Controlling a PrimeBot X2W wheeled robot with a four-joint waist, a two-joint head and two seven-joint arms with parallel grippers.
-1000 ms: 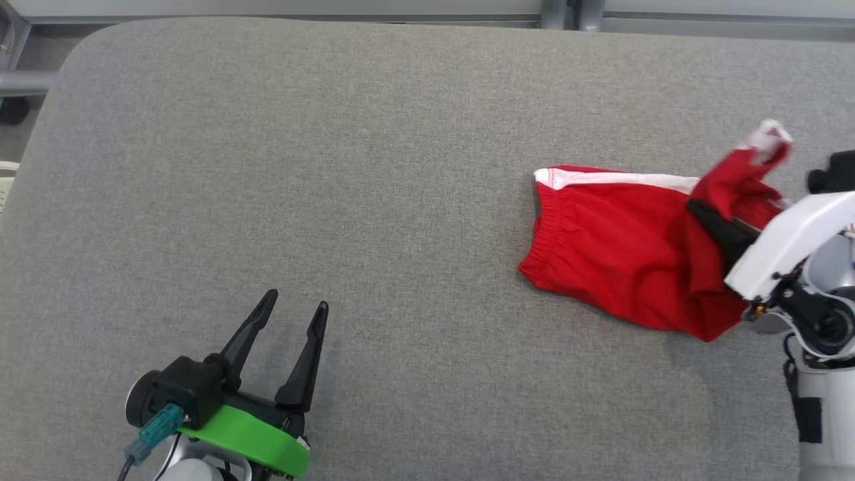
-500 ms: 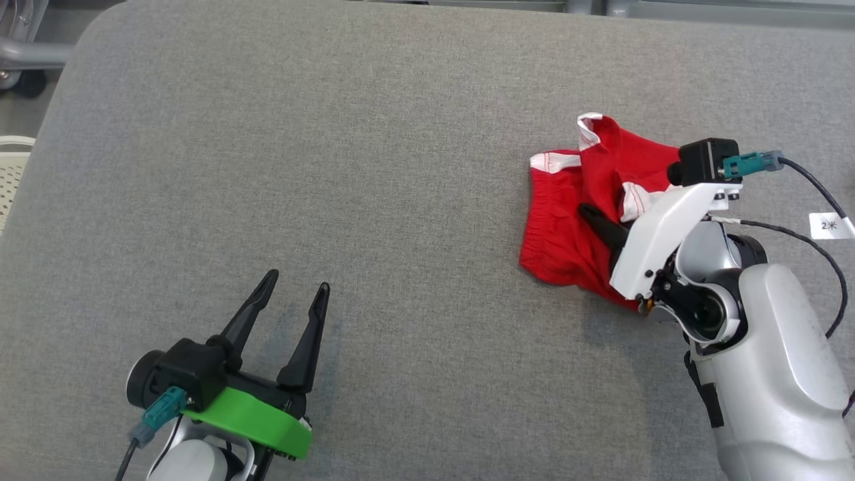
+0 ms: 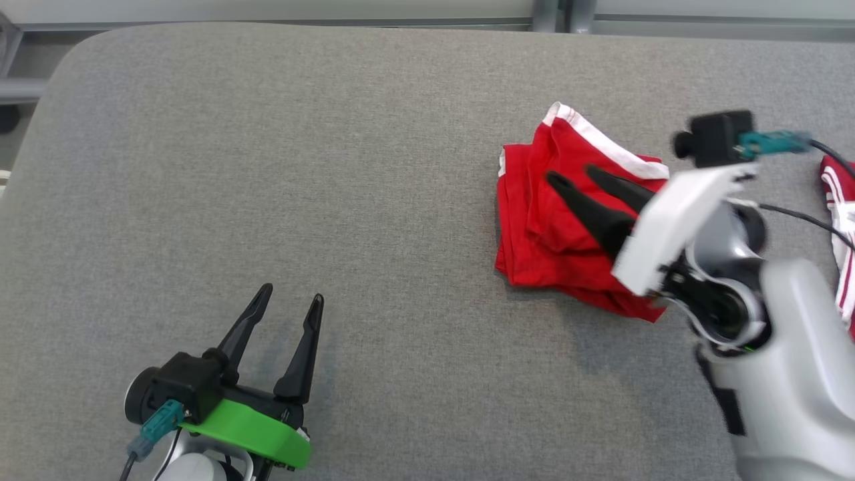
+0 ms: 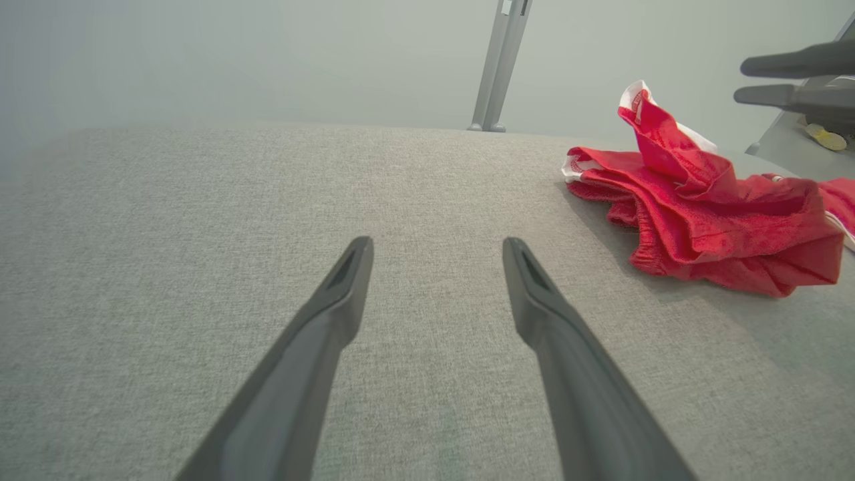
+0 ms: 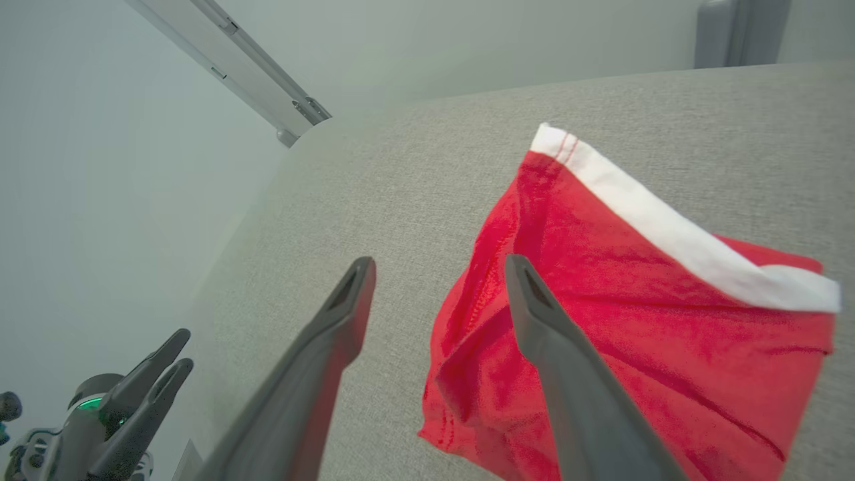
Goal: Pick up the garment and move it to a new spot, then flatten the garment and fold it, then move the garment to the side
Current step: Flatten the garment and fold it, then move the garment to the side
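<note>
The garment (image 3: 541, 234), red shorts with a white stripe, lies doubled over on the right part of the grey padded table (image 3: 334, 167). My right gripper (image 3: 571, 174) hovers just above it, open, with nothing between the fingers. In the right wrist view the right gripper (image 5: 439, 262) stands over the left edge of the garment (image 5: 634, 321), whose white hem sticks up. My left gripper (image 3: 292, 292) rests open at the lower left, far from the cloth. The left wrist view has the left gripper (image 4: 437, 244) low over bare table, with the garment (image 4: 708, 227) off to the right.
Another red and white cloth (image 3: 841, 220) lies at the table's right edge, behind my right arm. Grey metal frame rails (image 3: 551, 13) run beyond the table's far edge. The table's left and middle offer wide free room.
My right gripper carried the lifted end of the garment leftward over the rest, then opened and let go. The cloth now lies doubled. The left gripper stayed put; the head camera shifted.
</note>
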